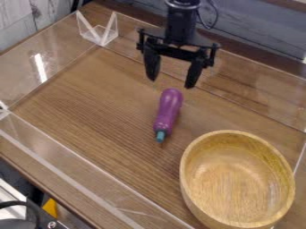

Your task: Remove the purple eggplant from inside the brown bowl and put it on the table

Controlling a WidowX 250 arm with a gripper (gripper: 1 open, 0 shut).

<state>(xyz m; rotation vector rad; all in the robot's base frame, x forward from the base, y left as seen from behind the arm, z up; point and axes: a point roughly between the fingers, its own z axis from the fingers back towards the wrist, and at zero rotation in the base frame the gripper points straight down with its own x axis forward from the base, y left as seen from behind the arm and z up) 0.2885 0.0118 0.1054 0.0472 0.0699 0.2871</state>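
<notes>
A: Where is the purple eggplant [167,113]?

B: It lies flat on the desk [96,107], outside the brown bowl [237,179]. Seen from the bowl, it is up and to the left, near the rim but apart from it. Its teal stem cap points toward the lower edge of the view, and the purple end points away, toward the tool.

A: And the tool [176,72], what does it hold?

B: Nothing. Its two dark fingers [152,68] are spread wide and point straight down. It hangs above the far end of the eggplant, and there is a clear gap between the fingertips and the purple body. It does not touch the eggplant and it does not touch the bowl.

A: Is there something in the bowl?

B: I see only its light wooden inside with the grain.

A: What is around the desk?

B: Low clear acrylic walls [54,54] stand along the edges, on the far left side from the bowl.
</notes>
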